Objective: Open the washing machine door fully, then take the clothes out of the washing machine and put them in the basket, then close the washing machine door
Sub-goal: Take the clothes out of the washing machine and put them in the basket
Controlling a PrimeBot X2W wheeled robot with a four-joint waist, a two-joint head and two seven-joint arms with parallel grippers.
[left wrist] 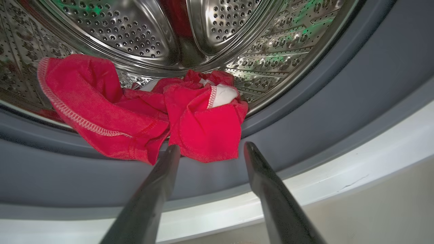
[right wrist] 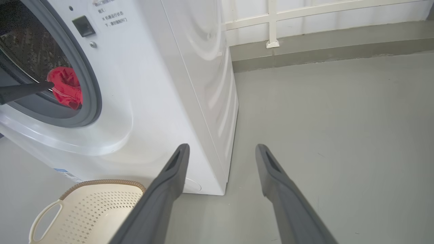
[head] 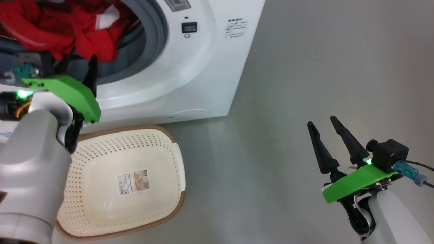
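Note:
Red clothes point(head: 67, 30) lie bunched at the mouth of the white washing machine point(head: 190, 67), spilling over the grey gasket point(left wrist: 322, 112) in front of the steel drum point(left wrist: 142, 30). My left gripper point(left wrist: 212, 150) is open, its fingertips just short of the red clothes point(left wrist: 203, 128), nothing between them. In the head view the left gripper point(head: 79, 66) points into the opening. The cream basket point(head: 176, 159) stands on the floor below the opening with only its paper label inside. My right gripper point(head: 322, 123) hangs open over bare floor to the right. The washing machine door is out of view.
Grey floor point(head: 305, 67) spreads to the right of the machine. A low white rail and wall base point(right wrist: 305, 20) run behind it. The basket's handle point(right wrist: 44, 217) faces the right wrist camera.

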